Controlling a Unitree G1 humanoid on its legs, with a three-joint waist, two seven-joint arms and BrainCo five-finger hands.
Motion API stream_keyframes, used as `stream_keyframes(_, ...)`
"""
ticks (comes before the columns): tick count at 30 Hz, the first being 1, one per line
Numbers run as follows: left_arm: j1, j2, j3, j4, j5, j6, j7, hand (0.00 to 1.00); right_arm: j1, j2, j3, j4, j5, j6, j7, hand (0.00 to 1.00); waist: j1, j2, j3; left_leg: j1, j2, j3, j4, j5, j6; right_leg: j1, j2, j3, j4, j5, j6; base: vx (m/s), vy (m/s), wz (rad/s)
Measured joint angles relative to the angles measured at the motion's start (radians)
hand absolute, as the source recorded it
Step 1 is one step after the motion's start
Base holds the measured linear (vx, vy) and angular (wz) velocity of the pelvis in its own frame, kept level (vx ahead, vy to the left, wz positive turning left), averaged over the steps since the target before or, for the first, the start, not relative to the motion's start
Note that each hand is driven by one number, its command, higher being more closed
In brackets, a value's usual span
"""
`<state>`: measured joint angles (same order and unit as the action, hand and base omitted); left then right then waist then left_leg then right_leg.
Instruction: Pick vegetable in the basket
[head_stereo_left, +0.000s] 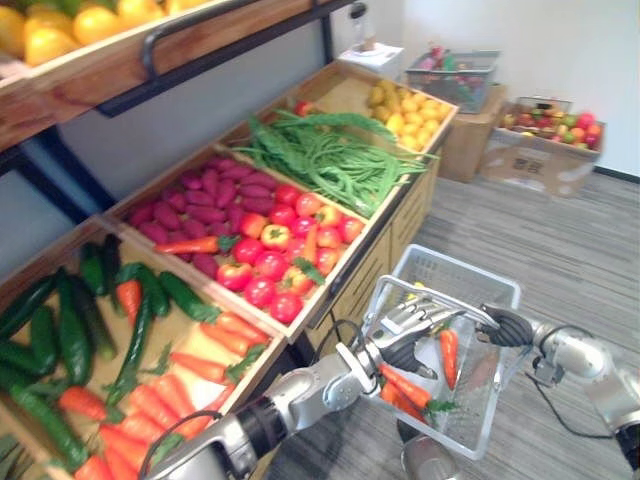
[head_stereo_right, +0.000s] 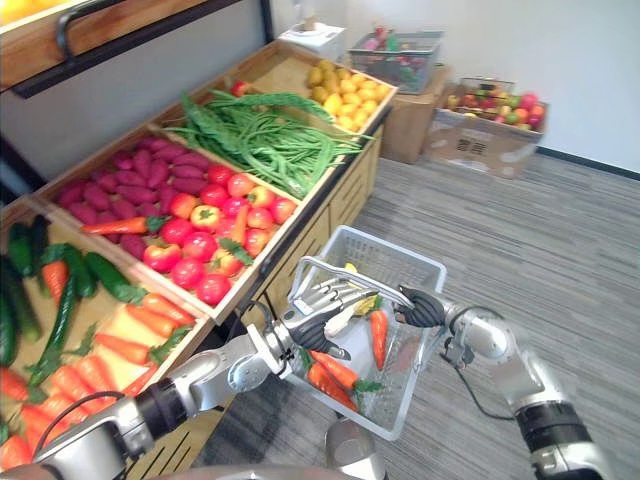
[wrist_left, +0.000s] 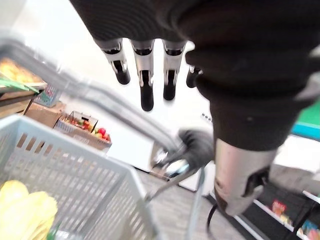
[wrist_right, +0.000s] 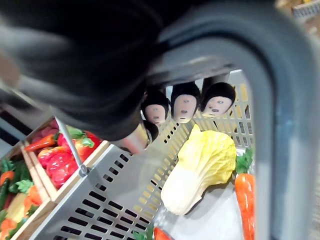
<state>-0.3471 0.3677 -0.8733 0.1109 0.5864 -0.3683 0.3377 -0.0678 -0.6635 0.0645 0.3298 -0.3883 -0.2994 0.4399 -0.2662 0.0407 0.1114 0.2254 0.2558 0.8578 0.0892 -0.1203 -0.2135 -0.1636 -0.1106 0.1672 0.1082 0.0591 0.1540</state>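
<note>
No text, number or sign can be read. Dark printed marks are seen on the front of the cardboard box (head_stereo_left: 540, 165) that stands on the floor, but they are too small to be made out.
</note>
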Motion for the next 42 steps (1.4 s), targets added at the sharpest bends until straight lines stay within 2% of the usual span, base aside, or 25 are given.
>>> stream_keyframes(1, 0.032, 0.02, 0.027, -0.07, -0.035, -0.026, -0.009, 0.0, 0.018, 0.035, -0.019, 0.055, 0.001, 0.04, -0.02, 1.0, 0.022, 0.0, 0.0, 0.0, -0.011, -0.028, -0.025, 0.013, 0.006, 0.016, -0.011, -0.023, -0.005, -0.003, 0.003, -0.03, 0.033, 0.52)
stream_keyframes(2, 0.056, 0.025, 0.051, -0.109, -0.055, -0.033, -0.013, 0.0, 0.024, 0.049, -0.026, 0.086, 0.01, 0.06, -0.029, 1.0, 0.029, -0.002, 0.001, 0.0, -0.019, -0.047, -0.039, 0.022, 0.008, 0.022, -0.018, -0.035, -0.006, -0.007, 0.004, -0.04, 0.033, 0.8)
stream_keyframes(3, 0.119, 0.026, 0.117, -0.178, -0.122, -0.045, -0.02, 0.0, 0.027, 0.076, -0.056, 0.15, 0.016, 0.103, -0.063, 1.0, 0.032, -0.007, 0.003, -0.008, -0.033, -0.085, -0.067, 0.038, 0.017, 0.036, -0.03, -0.066, -0.013, -0.011, 0.008, -0.03, 0.027, 0.9)
stream_keyframes(4, 0.177, 0.024, 0.199, -0.225, -0.18, -0.065, -0.033, 0.0, 0.039, 0.097, -0.089, 0.212, 0.016, 0.12, -0.105, 1.0, 0.045, -0.005, 0.002, -0.019, -0.049, -0.126, -0.093, 0.054, 0.024, 0.049, -0.048, -0.1, -0.024, -0.012, 0.01, -0.04, 0.027, 0.92)
stream_keyframes(5, 0.204, 0.023, 0.246, -0.24, -0.197, -0.071, -0.034, 0.0, 0.048, 0.106, -0.11, 0.244, 0.016, 0.125, -0.131, 1.0, 0.055, -0.006, 0.002, -0.024, -0.055, -0.142, -0.107, 0.064, 0.028, 0.053, -0.054, -0.113, -0.029, -0.012, 0.01, -0.02, 0.026, 0.88)
stream_keyframes(7, 0.286, 0.02, 0.409, -0.263, -0.254, -0.096, -0.033, 0.0, 0.074, 0.135, -0.183, 0.351, 0.016, 0.138, -0.204, 1.0, 0.087, -0.005, 0.001, -0.034, -0.075, -0.206, -0.15, 0.098, 0.04, 0.076, -0.072, -0.167, -0.042, -0.012, 0.01, -0.01, 0.017, 0.86)
stream_keyframes(9, 0.347, 0.019, 0.537, -0.266, -0.268, -0.129, -0.002, 0.0, 0.091, 0.168, -0.245, 0.466, 0.016, 0.165, -0.283, 1.0, 0.115, -0.008, 0.0, -0.046, -0.079, -0.278, -0.18, 0.126, 0.047, 0.114, -0.081, -0.217, -0.059, -0.012, 0.009, 0.0, -0.004, 0.92)
stream_keyframes(13, 0.392, 0.015, 0.647, -0.33, -0.265, -0.164, 0.065, 0.0, 0.1, 0.215, -0.354, 0.648, 0.046, 0.184, -0.378, 1.0, 0.169, -0.017, -0.003, -0.086, -0.081, -0.39, -0.185, 0.152, 0.06, 0.15, -0.097, -0.293, -0.074, -0.017, 0.008, 0.0, -0.026, 0.79)
stream_keyframes(15, 0.394, 0.0, 0.702, -0.341, -0.268, -0.162, 0.104, 0.0, 0.107, 0.227, -0.398, 0.708, 0.07, 0.195, -0.416, 1.0, 0.192, -0.02, -0.007, -0.099, -0.08, -0.428, -0.185, 0.16, 0.064, 0.171, -0.099, -0.317, -0.074, -0.021, 0.004, -0.02, -0.026, 0.71)
stream_keyframes(16, 0.396, -0.004, 0.759, -0.339, -0.271, -0.136, 0.134, 0.0, 0.115, 0.239, -0.421, 0.722, 0.091, 0.209, -0.441, 1.0, 0.195, -0.024, -0.007, -0.102, -0.081, -0.469, -0.185, 0.169, 0.066, 0.189, -0.105, -0.35, -0.072, -0.031, -0.011, -0.03, -0.019, 0.7)
stream_keyframes(17, 0.398, -0.004, 0.773, -0.338, -0.272, -0.129, 0.137, 0.0, 0.115, 0.242, -0.425, 0.725, 0.096, 0.21, -0.446, 1.0, 0.195, -0.024, -0.007, -0.104, -0.081, -0.477, -0.185, 0.171, 0.066, 0.192, -0.105, -0.355, -0.072, -0.033, -0.013, -0.03, -0.018, 0.65)
stream_keyframes(19, 0.419, -0.006, 0.845, -0.328, -0.333, -0.087, 0.156, 0.0, 0.115, 0.267, -0.457, 0.737, 0.137, 0.226, -0.471, 1.0, 0.197, -0.032, -0.006, -0.114, -0.081, -0.509, -0.187, 0.181, 0.069, 0.204, -0.106, -0.384, -0.072, -0.046, -0.02, -0.05, -0.02, 0.42)
stream_keyframes(21, 0.436, -0.038, 0.937, -0.263, -0.427, -0.036, 0.182, 0.0, 0.133, 0.307, -0.511, 0.741, 0.202, 0.245, -0.514, 1.0, 0.214, -0.04, -0.013, -0.139, -0.082, -0.554, -0.19, 0.195, 0.07, 0.206, -0.108, -0.416, -0.07, -0.062, -0.02, -0.08, -0.029, 0.51)
stream_keyframes(24, 0.462, -0.092, 1.058, -0.137, -0.465, 0.004, 0.268, 0.0, 0.145, 0.35, -0.571, 0.742, 0.234, 0.27, -0.552, 1.0, 0.225, -0.036, -0.02, -0.15, -0.082, -0.596, -0.191, 0.198, 0.069, 0.224, -0.109, -0.453, -0.073, -0.07, -0.021, -0.06, -0.019, 0.4)
stream_keyframes(26, 0.478, -0.113, 1.133, -0.03, -0.475, 0.01, 0.328, 0.0, 0.162, 0.378, -0.586, 0.742, 0.241, 0.28, -0.569, 1.0, 0.244, -0.038, -0.024, -0.152, -0.082, -0.614, -0.191, 0.198, 0.069, 0.234, -0.109, -0.469, -0.075, -0.073, -0.018, -0.02, -0.008, 0.29)
stream_keyframes(28, 0.513, -0.136, 1.227, 0.11, -0.49, 0.011, 0.445, 0.0, 0.171, 0.415, -0.6, 0.742, 0.242, 0.298, -0.571, 1.0, 0.25, -0.047, -0.028, -0.152, -0.083, -0.633, -0.191, 0.199, 0.07, 0.256, -0.109, -0.489, -0.087, -0.076, -0.014, 0.0, -0.002, 0.24)
stream_keyframes(30, 0.542, -0.137, 1.272, 0.25, -0.487, 0.013, 0.526, 0.0, 0.173, 0.438, -0.6, 0.742, 0.242, 0.314, -0.57, 1.0, 0.263, -0.055, -0.035, -0.153, -0.085, -0.637, -0.191, 0.198, 0.069, 0.258, -0.109, -0.49, -0.091, -0.076, -0.014, 0.01, 0.007, 0.07)
stream_keyframes(34, 0.554, -0.18, 1.326, 0.519, -0.505, 0.019, 0.586, 0.0, 0.174, 0.466, -0.601, 0.742, 0.24, 0.314, -0.563, 1.0, 0.273, -0.063, -0.04, -0.147, -0.089, -0.646, -0.191, 0.197, 0.067, 0.278, -0.11, -0.499, -0.105, -0.072, -0.019, 0.02, 0.006, 0.07)
stream_keyframes(36, 0.574, -0.212, 1.333, 0.596, -0.507, 0.006, 0.593, 0.0, 0.177, 0.479, -0.603, 0.742, 0.237, 0.314, -0.56, 1.0, 0.273, -0.072, -0.04, -0.137, -0.087, -0.646, -0.192, 0.194, 0.064, 0.289, -0.108, -0.5, -0.11, -0.074, -0.016, 0.01, -0.002, 0.03)
stream_keyframes(38, 0.59, -0.232, 1.336, 0.674, -0.548, 0.009, 0.552, 0.0, 0.179, 0.491, -0.605, 0.742, 0.232, 0.311, -0.559, 1.0, 0.274, -0.078, -0.048, -0.135, -0.086, -0.644, -0.192, 0.193, 0.063, 0.291, -0.107, -0.499, -0.11, -0.076, -0.013, 0.02, -0.003, -0.02)
stream_keyframes(40, 0.588, -0.248, 1.371, 0.751, -0.623, 0.021, 0.478, 0.0, 0.178, 0.491, -0.608, 0.744, 0.232, 0.308, -0.559, 1.0, 0.273, -0.077, -0.049, -0.134, -0.086, -0.64, -0.192, 0.192, 0.065, 0.29, -0.107, -0.496, -0.112, -0.076, -0.013, 0.03, -0.002, -0.05)
stream_keyframes(41, 0.588, -0.251, 1.398, 0.809, -0.663, 0.036, 0.418, 0.0, 0.178, 0.492, -0.608, 0.748, 0.231, 0.308, -0.558, 1.0, 0.272, -0.075, -0.049, -0.132, -0.086, -0.636, -0.192, 0.192, 0.065, 0.29, -0.106, -0.493, -0.114, -0.076, -0.013, 0.01, 0.001, -0.07)
stream_keyframes(42, 0.589, -0.25, 1.406, 0.823, -0.666, 0.052, 0.391, 0.0, 0.178, 0.492, -0.608, 0.748, 0.231, 0.308, -0.558, 1.0, 0.272, -0.074, -0.049, -0.131, -0.085, -0.633, -0.192, 0.191, 0.065, 0.29, -0.106, -0.49, -0.114, -0.076, -0.013, 0.02, 0.002, -0.1)
